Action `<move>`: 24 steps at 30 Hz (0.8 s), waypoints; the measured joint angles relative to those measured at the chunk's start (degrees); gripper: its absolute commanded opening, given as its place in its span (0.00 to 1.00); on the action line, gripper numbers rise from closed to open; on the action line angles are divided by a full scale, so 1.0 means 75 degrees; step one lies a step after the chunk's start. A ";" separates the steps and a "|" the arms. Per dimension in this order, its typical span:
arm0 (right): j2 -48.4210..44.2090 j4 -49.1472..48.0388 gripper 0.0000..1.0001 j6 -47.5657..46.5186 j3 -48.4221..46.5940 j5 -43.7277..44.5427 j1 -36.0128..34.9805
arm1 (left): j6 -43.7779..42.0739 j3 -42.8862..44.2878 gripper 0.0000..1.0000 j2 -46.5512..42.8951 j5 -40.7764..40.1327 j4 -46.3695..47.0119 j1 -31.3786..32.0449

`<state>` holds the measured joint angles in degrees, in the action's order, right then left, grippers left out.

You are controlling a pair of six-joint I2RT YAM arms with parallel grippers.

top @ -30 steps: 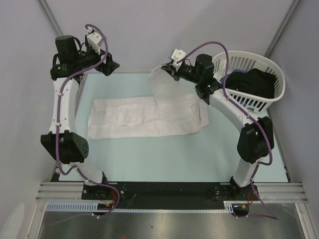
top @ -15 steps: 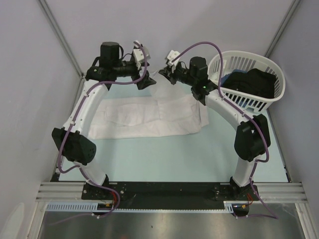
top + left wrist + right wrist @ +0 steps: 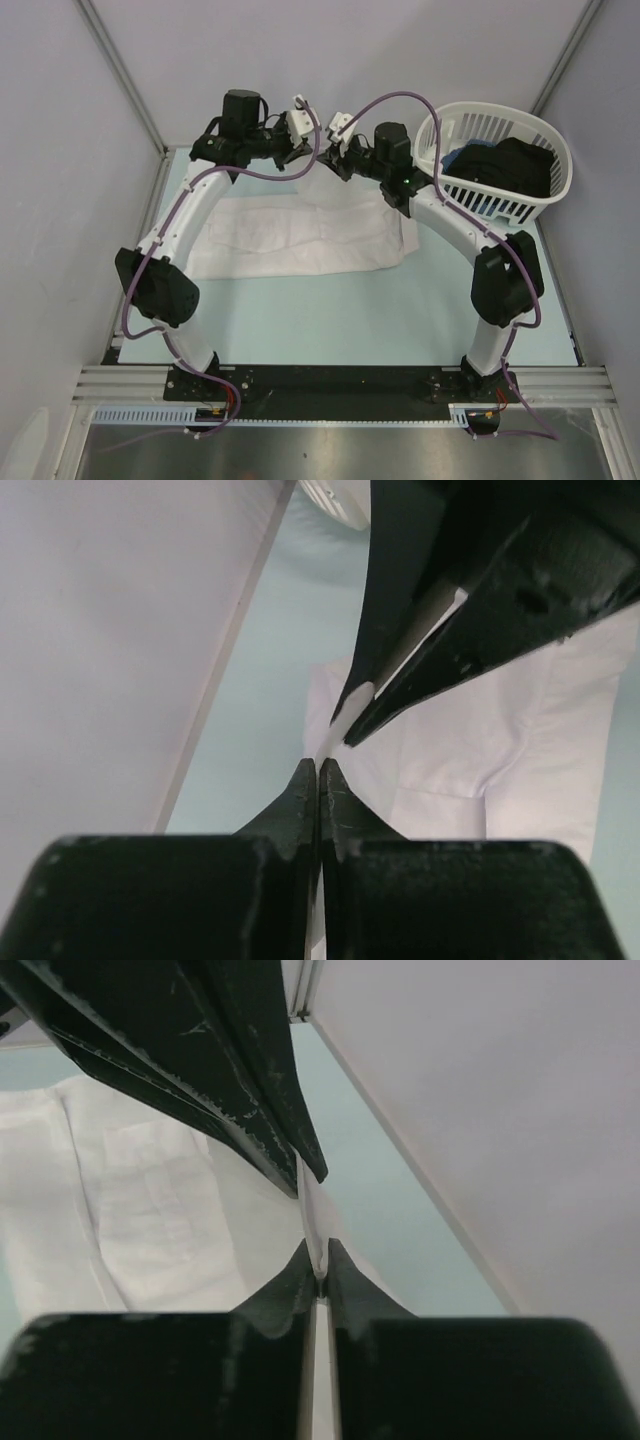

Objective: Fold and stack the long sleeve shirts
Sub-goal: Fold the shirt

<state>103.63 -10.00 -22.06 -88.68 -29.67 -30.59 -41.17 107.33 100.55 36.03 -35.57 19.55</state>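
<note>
Both jaws clamped on raised shirt [image 3: 300, 235] edge, tips nearly touching

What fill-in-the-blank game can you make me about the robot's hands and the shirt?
1. The shirt is colored ___.
2. The left hand and the right hand are each ___ (open or shut) on its edge.
3. The basket stands on the robot's ___ side.

Missing words: white; shut; right.

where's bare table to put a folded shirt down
Bare table runs between the near edge of the white shirt and the arm bases. Crowded at the far edge: left gripper and right gripper pinch the shirt, basket at far right.
</note>
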 measured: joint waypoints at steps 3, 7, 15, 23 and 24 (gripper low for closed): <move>-0.0219 0.0350 0.57 0.0125 0.0184 -0.0009 0.0152 | -0.0160 0.0000 0.00 0.0096 -0.0015 -0.0125 0.0020; -0.0697 0.1107 0.60 0.0358 0.0338 -0.0143 0.0641 | -0.0175 -0.0006 0.00 0.0181 -0.0006 -0.0032 -0.0096; -0.1122 0.4284 0.52 0.0455 0.0525 -0.0973 0.2005 | 0.0061 -0.0085 0.00 0.0291 0.0300 0.1061 -0.0443; 0.0242 0.6612 0.45 0.0452 0.0720 -0.1026 0.2623 | 0.0157 -0.0096 0.00 0.0490 0.0953 0.1667 -0.0545; 0.0379 0.6779 0.43 0.0452 0.0720 -0.1014 0.2646 | 0.0157 -0.0096 0.00 0.0490 0.1026 0.1746 -0.0548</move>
<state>106.48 40.84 -18.68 -83.29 -37.28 -10.74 -39.99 106.61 104.22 43.72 -22.48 15.44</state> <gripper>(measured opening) 0.511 0.010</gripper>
